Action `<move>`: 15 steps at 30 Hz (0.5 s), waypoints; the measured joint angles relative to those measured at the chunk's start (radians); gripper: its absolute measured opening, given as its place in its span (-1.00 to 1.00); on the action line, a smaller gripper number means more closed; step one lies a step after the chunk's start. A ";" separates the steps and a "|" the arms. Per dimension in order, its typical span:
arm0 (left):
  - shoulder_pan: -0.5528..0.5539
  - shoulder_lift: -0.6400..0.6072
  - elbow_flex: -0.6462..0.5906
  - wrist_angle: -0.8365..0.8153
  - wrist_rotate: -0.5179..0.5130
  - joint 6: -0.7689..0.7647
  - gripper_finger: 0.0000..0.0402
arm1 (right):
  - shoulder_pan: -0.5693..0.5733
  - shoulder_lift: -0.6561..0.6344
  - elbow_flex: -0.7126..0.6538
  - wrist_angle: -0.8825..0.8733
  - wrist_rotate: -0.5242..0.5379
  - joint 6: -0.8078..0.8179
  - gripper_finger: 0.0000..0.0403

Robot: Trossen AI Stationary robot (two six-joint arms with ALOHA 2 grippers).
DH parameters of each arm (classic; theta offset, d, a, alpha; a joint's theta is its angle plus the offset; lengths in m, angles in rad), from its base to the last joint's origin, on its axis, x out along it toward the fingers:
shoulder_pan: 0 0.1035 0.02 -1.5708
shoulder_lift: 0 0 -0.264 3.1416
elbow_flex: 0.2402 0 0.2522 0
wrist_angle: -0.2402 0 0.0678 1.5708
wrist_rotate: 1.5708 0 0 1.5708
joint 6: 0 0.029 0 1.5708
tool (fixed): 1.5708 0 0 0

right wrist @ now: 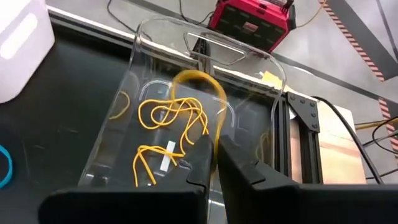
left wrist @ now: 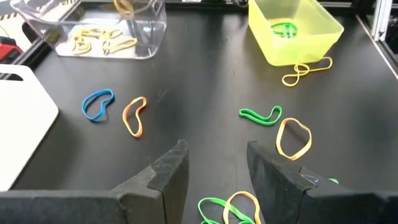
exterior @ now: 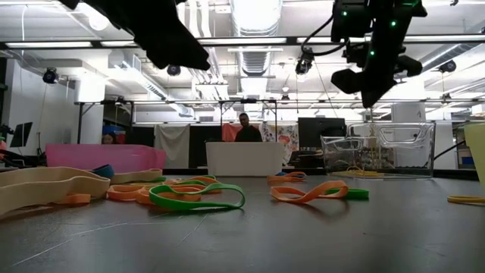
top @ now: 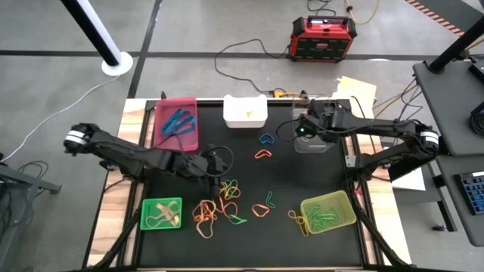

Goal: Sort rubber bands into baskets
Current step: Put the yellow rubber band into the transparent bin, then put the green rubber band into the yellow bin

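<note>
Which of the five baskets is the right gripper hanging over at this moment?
The clear basket, at the table's far right. The right gripper hangs above it pinching a yellow band; the pink, white, green and yellow-green baskets lie elsewhere.

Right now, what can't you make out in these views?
- White basket contents: too small in the high view; its wall hides them in the low view.
- Left end effector: partly out of frame in the low view.
- Green basket: absent from the low and wrist views.
- Pile of rubber bands: overlapping, uncountable from above.
</note>
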 joint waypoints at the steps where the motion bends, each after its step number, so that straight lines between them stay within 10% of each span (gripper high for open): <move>1: 0.000 0.008 0.000 0.002 0.000 -0.006 -0.27 | 0.000 0.000 -0.002 -0.001 -0.008 -0.001 -0.85; 15: -0.010 0.048 0.000 0.041 0.004 -0.033 -0.27 | 0.067 -0.004 0.008 0.032 -0.026 -0.012 -0.29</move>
